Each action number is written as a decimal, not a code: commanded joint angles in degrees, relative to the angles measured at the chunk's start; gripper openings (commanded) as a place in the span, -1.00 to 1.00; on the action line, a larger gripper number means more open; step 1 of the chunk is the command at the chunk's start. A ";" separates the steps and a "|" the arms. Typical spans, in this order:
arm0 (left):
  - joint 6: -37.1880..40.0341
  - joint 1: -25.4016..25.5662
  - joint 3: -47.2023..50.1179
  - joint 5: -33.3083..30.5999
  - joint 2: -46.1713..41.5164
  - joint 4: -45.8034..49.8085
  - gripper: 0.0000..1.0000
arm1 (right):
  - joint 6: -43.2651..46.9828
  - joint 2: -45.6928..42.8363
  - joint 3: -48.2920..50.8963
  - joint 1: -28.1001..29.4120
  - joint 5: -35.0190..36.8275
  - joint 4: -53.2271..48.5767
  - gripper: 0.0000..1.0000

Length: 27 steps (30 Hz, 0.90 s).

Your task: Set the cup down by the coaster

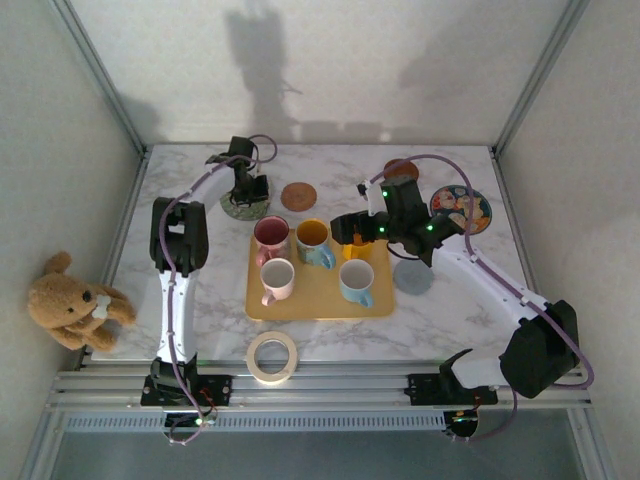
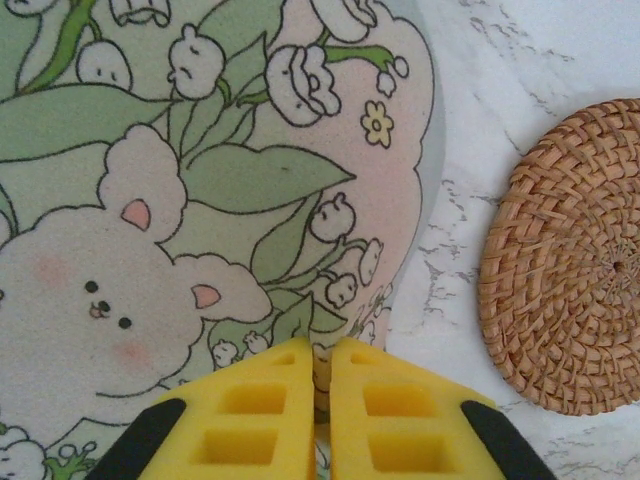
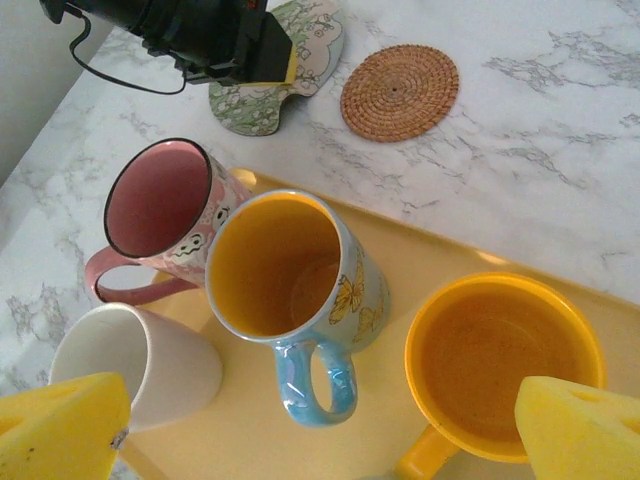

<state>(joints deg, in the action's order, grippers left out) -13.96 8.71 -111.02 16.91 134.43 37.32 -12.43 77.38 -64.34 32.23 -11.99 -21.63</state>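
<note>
The yellow cup [image 3: 500, 360] is set upright at the far right corner of a tray [image 1: 318, 300] in the middle of the marble table [image 1: 200, 290]. In the same far row a blue cup [image 3: 285, 265] is placed just to its left and a pink cup [image 3: 160, 200] further left. In the near row, a white cup [image 3: 150, 365] is seen at the left and a pale blue cup [image 1: 355, 280] at the right. The right gripper [image 3: 325, 425] is held above the far row with its fingers wide apart and nothing between them. Beyond the tray, a woven coaster [image 2: 575, 255] is laid on the table, with a green coaster [image 2: 200, 180] just to its left, a strip of marble between the 2. The left gripper [image 2: 320, 345] is lowered at the green coaster's edge, its fingers almost together. Whether the edge is pinched cannot be told. A grey coaster [image 1: 412, 277] is laid just right of the tray.
</note>
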 commanded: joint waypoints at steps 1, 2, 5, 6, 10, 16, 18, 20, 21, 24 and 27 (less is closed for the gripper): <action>-1.56 0.14 -1.47 -1.44 1.21 2.16 -0.74 | 1.32 -1.42 0.70 -0.47 0.21 0.56 0.99; -1.92 0.15 -1.62 -1.63 1.03 2.36 -0.70 | 1.42 -1.42 0.72 -0.48 0.46 0.33 0.99; -2.81 0.17 -1.82 -2.14 0.19 2.77 -0.54 | 1.81 -2.43 1.80 -0.77 1.45 0.70 0.99; -3.03 0.16 -2.07 -2.20 0.05 3.10 -0.48 | 1.72 -3.00 2.46 -1.12 1.44 1.20 0.99; -4.38 0.16 -3.36 -4.04 -0.05 4.73 -0.36 | 1.14 -4.36 4.66 -3.01 0.08 2.55 0.99; -6.71 0.17 -3.85 -4.49 -1.08 4.98 -0.29 | 1.02 -5.40 6.66 -5.26 -1.82 3.52 0.99; -7.26 0.34 -4.00 -5.03 -1.66 5.12 -0.28 | 1.10 -5.63 6.93 -5.92 -2.34 3.70 0.98; -7.53 0.30 -4.28 -5.67 -2.30 5.37 -0.27 | 1.25 -5.82 7.03 -6.52 -2.82 3.78 0.99; -7.67 0.30 -4.46 -6.14 -2.68 5.52 -0.23 | 1.28 -5.95 7.12 -6.80 -3.00 3.79 0.99; -7.88 0.37 -5.27 -6.92 -3.72 6.02 -0.21 | 1.29 -6.27 7.05 -7.40 -3.37 3.53 0.98; -8.00 0.48 -5.95 -7.68 -5.07 6.29 -0.10 | 1.27 -6.72 6.69 -7.83 -3.64 2.91 0.99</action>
<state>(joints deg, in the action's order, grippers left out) -21.10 8.82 -114.41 11.66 133.73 41.54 -11.55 72.18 -57.82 24.82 -14.20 -19.05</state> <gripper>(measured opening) 0.440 0.992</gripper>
